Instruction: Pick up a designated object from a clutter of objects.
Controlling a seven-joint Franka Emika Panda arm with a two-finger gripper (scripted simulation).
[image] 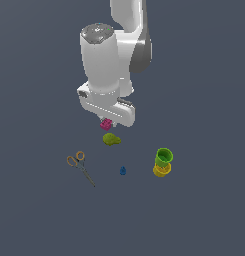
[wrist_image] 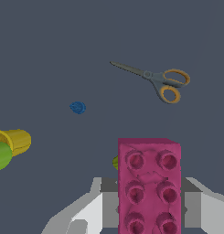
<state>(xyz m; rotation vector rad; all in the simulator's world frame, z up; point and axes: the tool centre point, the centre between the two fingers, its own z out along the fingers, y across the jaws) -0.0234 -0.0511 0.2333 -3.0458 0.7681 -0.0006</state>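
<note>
- The pink brick (wrist_image: 149, 185) sits between the jaws of the gripper (wrist_image: 150, 205); the wrist view shows it filling the gap, a grey finger (wrist_image: 112, 201) at each long side, so the jaws look to be pinching it.
- In the exterior view the brick (image: 106, 124) shows just under the hand, a little above the olive lump (image: 111, 139) in the picture. Whether it has left the worktop (image: 204, 210) I cannot tell from that angle, though the wrist view, with the floor far behind the brick, suggests it is lifted.
- My judgement: the grasp is made and the lift is in hand. The next move calls for a straight, steady rise with the pinch held, so the brick does not twist or slip.
- The olive lump is the nearest neighbour, just beside the brick; a sliver of it (wrist_image: 115, 162) peeps out behind the brick's edge. Any sideways drift toward it risks a knock.
- The scissors (image: 80, 166), the tiny blue piece (image: 123, 171) and the green cup (image: 163, 157) stacked with the yellow cup (image: 161, 171) lie well apart from the hand.
- Upward there is free room; no worktop edge is in view.
</note>
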